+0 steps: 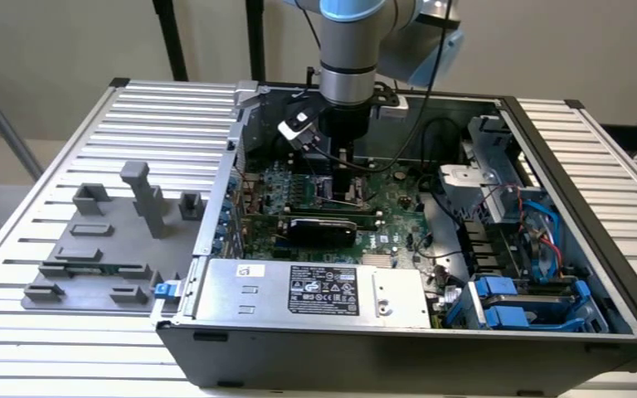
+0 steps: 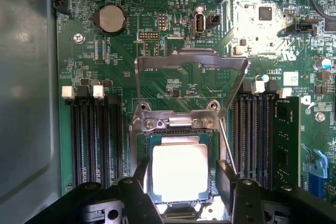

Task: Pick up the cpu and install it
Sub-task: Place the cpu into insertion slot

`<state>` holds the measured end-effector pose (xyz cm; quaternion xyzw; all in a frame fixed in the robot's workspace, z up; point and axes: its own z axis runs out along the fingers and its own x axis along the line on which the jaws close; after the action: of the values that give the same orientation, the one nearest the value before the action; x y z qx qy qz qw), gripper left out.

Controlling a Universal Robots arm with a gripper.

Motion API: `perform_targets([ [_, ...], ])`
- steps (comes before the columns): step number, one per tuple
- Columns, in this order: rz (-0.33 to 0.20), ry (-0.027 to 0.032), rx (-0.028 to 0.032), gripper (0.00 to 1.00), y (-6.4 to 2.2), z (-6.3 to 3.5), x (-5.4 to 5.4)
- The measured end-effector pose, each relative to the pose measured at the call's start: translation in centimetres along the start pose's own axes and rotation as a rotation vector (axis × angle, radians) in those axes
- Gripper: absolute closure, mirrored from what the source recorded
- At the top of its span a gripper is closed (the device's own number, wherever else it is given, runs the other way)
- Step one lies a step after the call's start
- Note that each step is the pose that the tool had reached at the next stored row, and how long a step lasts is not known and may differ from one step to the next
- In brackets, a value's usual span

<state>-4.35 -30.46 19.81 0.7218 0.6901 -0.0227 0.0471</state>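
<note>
Pincer (image 2: 184, 179) spread apart, chip (image 2: 178, 169) between its tips in the socket (image 2: 210, 139): brush it sideways and you skew it.

It was a robotics lab or workshop set up for computer assembly. A table (image 1: 153, 116) of ribbed aluminium slats carried an opened desktop computer case (image 1: 407, 348) and grey fixture blocks (image 1: 97, 249). A robot arm (image 1: 352, 58) reached over the motherboard (image 2: 173, 51), where the cpu (image 2: 178, 171) lay in its open socket.
</note>
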Motion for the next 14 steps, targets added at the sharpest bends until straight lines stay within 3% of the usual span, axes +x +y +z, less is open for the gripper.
perform_targets([
  [4, 0.000, 0.0093, 0.0004, 0.38, 0.00, -0.01, 0.00],
  [14, 0.000, 0.0140, 0.0006, 0.38, -0.01, -0.02, 0.00],
])
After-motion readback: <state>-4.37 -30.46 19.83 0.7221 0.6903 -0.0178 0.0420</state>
